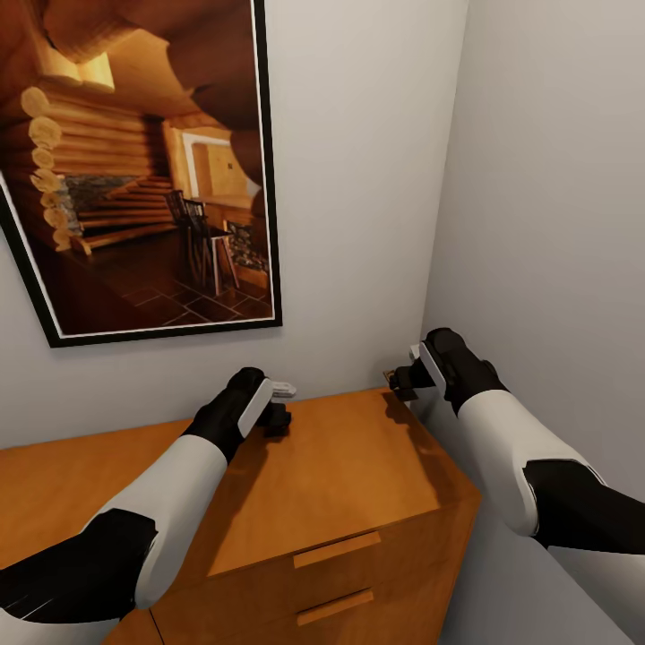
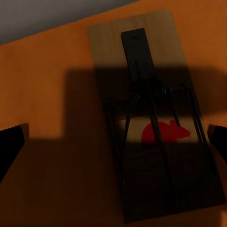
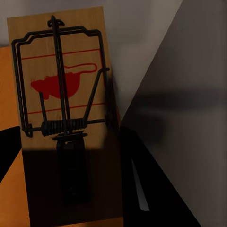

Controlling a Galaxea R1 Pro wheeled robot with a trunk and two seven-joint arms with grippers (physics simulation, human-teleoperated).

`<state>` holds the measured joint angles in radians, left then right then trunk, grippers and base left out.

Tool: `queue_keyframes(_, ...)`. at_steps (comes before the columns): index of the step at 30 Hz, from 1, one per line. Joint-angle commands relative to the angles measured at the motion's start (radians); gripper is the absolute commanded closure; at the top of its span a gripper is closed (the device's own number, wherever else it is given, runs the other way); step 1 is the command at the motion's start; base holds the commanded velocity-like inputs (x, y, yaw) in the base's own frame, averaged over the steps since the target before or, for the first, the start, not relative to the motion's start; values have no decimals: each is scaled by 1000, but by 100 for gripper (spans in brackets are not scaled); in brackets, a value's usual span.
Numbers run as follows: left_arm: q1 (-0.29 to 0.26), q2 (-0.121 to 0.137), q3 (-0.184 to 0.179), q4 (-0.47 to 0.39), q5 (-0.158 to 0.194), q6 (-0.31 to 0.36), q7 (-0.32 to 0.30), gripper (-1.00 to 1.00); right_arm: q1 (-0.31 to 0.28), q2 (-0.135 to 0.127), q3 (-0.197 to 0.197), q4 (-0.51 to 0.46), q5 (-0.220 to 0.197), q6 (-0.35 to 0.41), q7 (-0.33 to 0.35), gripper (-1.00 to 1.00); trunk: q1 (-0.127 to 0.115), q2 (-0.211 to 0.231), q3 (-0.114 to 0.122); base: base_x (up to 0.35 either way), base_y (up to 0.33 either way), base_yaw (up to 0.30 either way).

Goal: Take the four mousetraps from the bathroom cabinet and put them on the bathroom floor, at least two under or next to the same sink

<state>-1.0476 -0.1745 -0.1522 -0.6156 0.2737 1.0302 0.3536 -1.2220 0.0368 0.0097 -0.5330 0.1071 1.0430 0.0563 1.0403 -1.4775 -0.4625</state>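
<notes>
On cabinet (image 1: 340, 475), L wrist: mousetrap (image 2: 156, 118), red mouse

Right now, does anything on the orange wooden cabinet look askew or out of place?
Possibly: the wooden mousetrap with the red mouse mark at the right gripper appears to overhang the orange wooden cabinet's back corner by the wall. The other mousetrap lies flat on top.

cabinet top (image 1: 340, 466) | orange wood | mousetraps: one flat (image 2: 156, 123); another (image 3: 66, 109), possibly overhanging corner
</notes>
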Motion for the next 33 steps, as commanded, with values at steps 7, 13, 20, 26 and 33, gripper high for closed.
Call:
queue_keyframes(7, 0, 0, -1, 43, 9, 4, 10, -100, -1, 0, 1, -1, 6, 4, 4, 100, 0, 0, -1, 0, 0, 0)
queue_keyframes(13, 0, 0, -2, 67, 8, 3, 10, 100, -1, 0, 0, 0, 6, 4, 4, 100, 0, 0, -1, 0, 0, 0)
queue_keyframes(20, 0, 0, -3, 77, 7, 3, 10, 100, -1, 0, 0, 1, 6, 4, 4, 100, 0, 0, -1, 0, 0, 0)
queue_keyframes(26, 0, 0, -3, 73, 7, 4, 10, 100, -1, 0, 0, 1, 5, 4, 4, 100, 0, 0, -1, 0, 0, 0)
queue_keyframes(33, 0, 0, -3, 57, 9, 4, 10, 100, -1, 0, 0, 1, 6, 4, 4, 100, 0, 0, -1, 0, 0, 0)
